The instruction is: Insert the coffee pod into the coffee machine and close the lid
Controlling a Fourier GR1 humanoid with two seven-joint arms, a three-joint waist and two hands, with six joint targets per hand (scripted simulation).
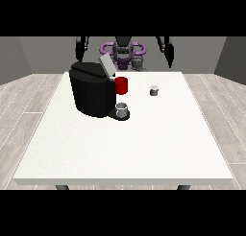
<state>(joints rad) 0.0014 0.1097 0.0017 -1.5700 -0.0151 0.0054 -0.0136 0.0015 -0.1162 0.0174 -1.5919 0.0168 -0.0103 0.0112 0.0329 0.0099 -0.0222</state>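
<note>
nothing looks done yet. the coffee pod (153, 90) sits on the desk (144, 144), well apart from the coffee machine (92, 88), whose lid (106, 65) stands open. both hands (80, 50) (169, 52) hang raised near the robot, holding nothing; finger positions i cannot tell.

Red pod holder attached to coffee machine (91, 88). Both hands (80, 50) (169, 55) too small for finger pose to be told. Table (144, 148) legs mostly hidden.
</note>
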